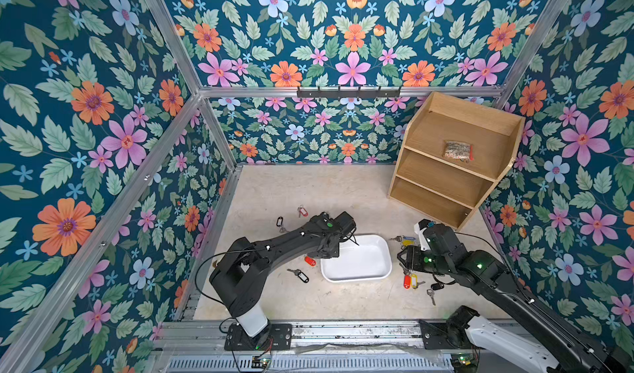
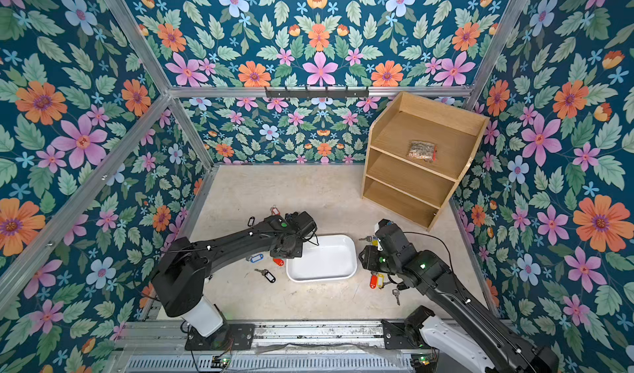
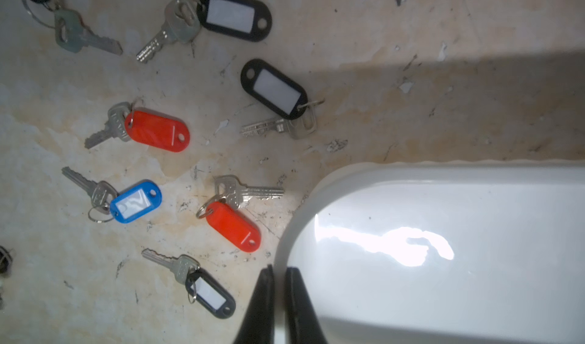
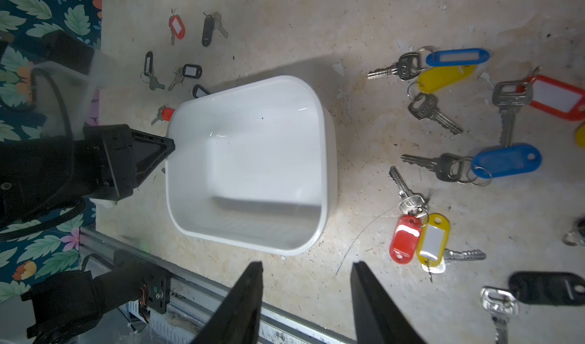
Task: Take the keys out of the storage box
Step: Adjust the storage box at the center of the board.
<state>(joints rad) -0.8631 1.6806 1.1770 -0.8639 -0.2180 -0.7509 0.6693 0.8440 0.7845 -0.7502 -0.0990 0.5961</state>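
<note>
Floral walls closed in a mottled beige counter, and on it the storage box sat bare inside, with no key in it. The left tool was pressed together on the box's rim, one finger inside the wall and one outside, most likely to steady or tip the box while it was emptied. The keys lay out on the counter. One scatter was just outside that pinched wall, and another lay off to the side of the right tool, clear of the box. The right tool hung spread and empty just short of the box's nearer wall. In both top views the left arm's wrist covered its tool and the right arm hid some keys. Whether the box rested flat or was slightly raised could not be told.
</note>
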